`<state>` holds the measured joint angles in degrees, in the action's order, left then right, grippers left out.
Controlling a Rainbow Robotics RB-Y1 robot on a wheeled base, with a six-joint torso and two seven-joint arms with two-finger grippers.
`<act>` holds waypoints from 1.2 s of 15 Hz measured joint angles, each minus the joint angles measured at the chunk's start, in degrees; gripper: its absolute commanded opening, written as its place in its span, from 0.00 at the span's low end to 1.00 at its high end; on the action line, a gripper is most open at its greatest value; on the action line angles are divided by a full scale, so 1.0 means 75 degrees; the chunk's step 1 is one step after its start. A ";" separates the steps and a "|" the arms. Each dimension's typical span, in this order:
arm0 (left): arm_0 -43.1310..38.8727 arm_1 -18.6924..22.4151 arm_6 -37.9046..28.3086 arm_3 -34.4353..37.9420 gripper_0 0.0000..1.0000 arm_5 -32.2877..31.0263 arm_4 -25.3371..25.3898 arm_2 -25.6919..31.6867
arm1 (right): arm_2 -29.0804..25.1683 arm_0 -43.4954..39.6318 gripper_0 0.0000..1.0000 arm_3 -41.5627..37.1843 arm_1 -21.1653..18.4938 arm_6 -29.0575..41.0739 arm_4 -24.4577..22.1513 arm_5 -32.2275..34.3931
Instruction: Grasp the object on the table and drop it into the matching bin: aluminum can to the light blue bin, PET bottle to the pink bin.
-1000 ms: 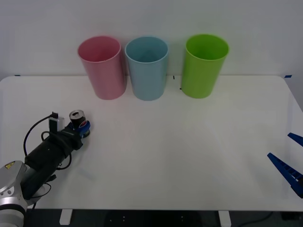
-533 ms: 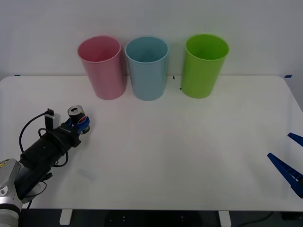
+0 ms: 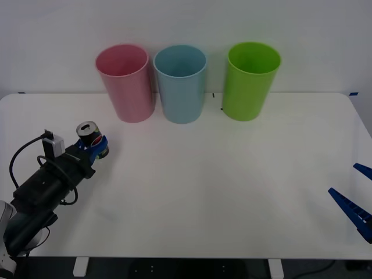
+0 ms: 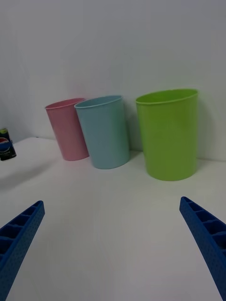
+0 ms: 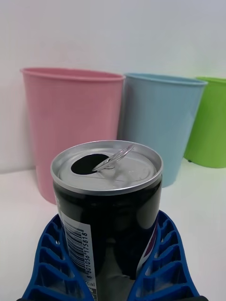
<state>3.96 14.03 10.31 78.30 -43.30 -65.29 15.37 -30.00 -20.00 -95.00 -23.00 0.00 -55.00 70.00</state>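
The aluminum can (image 3: 89, 135), dark with a silver top, stands upright between the blue fingers of my left gripper (image 3: 97, 146), which is shut on it at the table's (image 3: 221, 174) left side. In the left wrist view the can (image 5: 108, 202) is close up, with a ribbed finger (image 5: 49, 254) on each side. Behind it stand the pink bin (image 5: 70, 122) and the light blue bin (image 5: 162, 117). The pink bin (image 3: 125, 82) and the light blue bin (image 3: 181, 83) stand side by side at the table's back. My right gripper (image 3: 356, 202) waits open at the front right.
A green bin (image 3: 251, 79) stands right of the light blue one at the back. In the right wrist view the three bins are in a row, pink bin (image 4: 68, 129), light blue bin (image 4: 104, 131) and green bin (image 4: 168, 134), with the can (image 4: 5, 145) at the far side.
My left arm has drawn back toward the table's left edge, carrying the can left and upward in the front view. The right arm has not moved.
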 measured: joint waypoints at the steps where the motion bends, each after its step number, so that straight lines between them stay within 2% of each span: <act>1: -0.0100 -0.0005 -0.0050 0.0271 0.00 -0.0002 0.0056 -0.0051 | 0.0000 0.0000 1.00 0.0000 0.0000 0.0001 0.0000 0.0000; 6: -0.0385 0.0001 -0.0448 0.1560 0.00 -0.0015 0.0128 -0.0243 | 0.0000 0.0000 1.00 0.0000 0.0000 0.0000 0.0000 0.0000; 10: -0.0305 -0.0006 -0.1718 0.2382 0.00 0.0036 -0.0204 -0.0375 | 0.0000 0.0000 1.00 0.0000 0.0000 0.0001 0.0000 0.0000; 14: 0.0334 -0.0007 -0.2983 0.2658 0.00 0.0274 -0.0666 -0.0687 | 0.0000 0.0000 1.00 0.0000 0.0000 0.0001 0.0000 0.0000; 18: 0.1239 -0.0007 -0.3933 0.2661 0.00 0.1033 -0.1155 -0.1250 | 0.0000 0.0000 1.00 0.0000 0.0000 0.0001 0.0000 0.0000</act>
<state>13.25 13.98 -19.19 98.26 -35.55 -73.95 5.99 -30.00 -20.00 -95.00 -23.00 0.00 -55.00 70.00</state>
